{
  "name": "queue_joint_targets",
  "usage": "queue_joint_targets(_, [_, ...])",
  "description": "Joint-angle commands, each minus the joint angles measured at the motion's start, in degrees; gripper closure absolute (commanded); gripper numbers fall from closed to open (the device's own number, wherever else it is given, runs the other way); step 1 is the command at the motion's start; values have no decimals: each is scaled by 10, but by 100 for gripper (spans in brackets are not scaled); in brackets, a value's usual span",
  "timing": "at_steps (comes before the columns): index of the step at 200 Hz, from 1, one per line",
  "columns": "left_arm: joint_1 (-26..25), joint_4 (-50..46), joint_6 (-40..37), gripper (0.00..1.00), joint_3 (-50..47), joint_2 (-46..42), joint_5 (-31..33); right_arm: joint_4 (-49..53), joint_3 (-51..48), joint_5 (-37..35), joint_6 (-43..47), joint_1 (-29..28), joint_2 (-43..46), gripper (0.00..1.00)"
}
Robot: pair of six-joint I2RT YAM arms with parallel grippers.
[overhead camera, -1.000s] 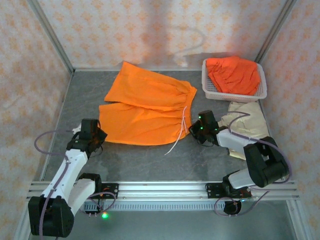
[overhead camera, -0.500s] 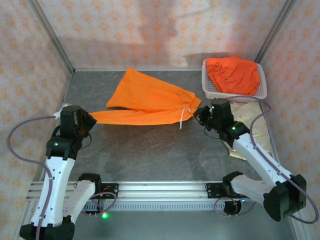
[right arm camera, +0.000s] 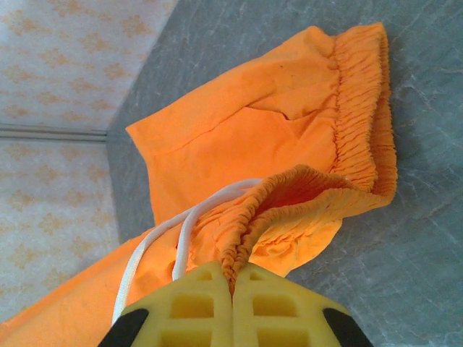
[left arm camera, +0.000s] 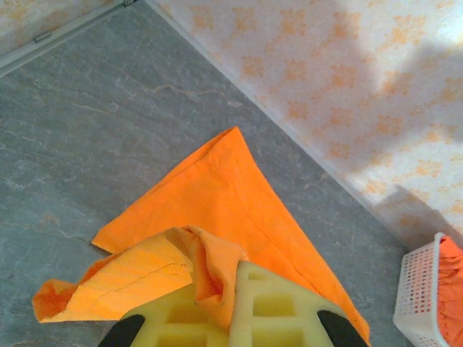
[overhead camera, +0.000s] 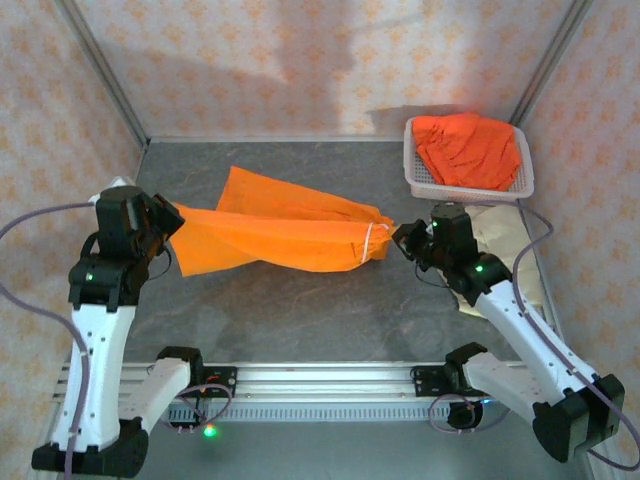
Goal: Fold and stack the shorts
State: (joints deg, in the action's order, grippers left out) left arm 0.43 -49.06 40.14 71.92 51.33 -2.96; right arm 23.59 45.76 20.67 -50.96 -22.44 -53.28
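A pair of bright orange shorts (overhead camera: 285,232) hangs stretched between my two grippers above the middle of the table, sagging in a long band. My left gripper (overhead camera: 166,226) is shut on a leg hem at the left end. In the left wrist view the orange cloth (left arm camera: 231,195) is pinched between the yellow fingers of the left gripper (left arm camera: 231,278). My right gripper (overhead camera: 402,240) is shut on the elastic waistband. In the right wrist view the waistband (right arm camera: 289,188) and white drawstring (right arm camera: 155,238) bunch at the right gripper (right arm camera: 233,278). Beige shorts (overhead camera: 512,240) lie flat under the right arm.
A white perforated basket (overhead camera: 417,180) stands at the back right with more orange shorts (overhead camera: 468,148) inside; its corner (left arm camera: 419,296) appears in the left wrist view. Patterned walls enclose the back and both sides. The grey tabletop (overhead camera: 300,310) lies bare in front of the hanging shorts.
The orange shorts lay flat a second ago. Both arms have lifted them by hem and waistband, spread apart, and the cloth now hangs doubled between the grippers.
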Motion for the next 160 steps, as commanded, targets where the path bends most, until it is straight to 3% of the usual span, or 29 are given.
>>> queue_joint_targets(1, [3, 22, -27, 100, 30, 46, -1, 15, -8, -43, -4, 3, -8, 100])
queue_joint_targets(66, [-5, 67, -37, 100, 123, 221, 2, -10, 2, -82, -6, 5, -78, 100])
queue_joint_targets(160, [-12, 49, -41, 100, 298, 469, 20, -59, 51, -91, 2, 28, -213, 100])
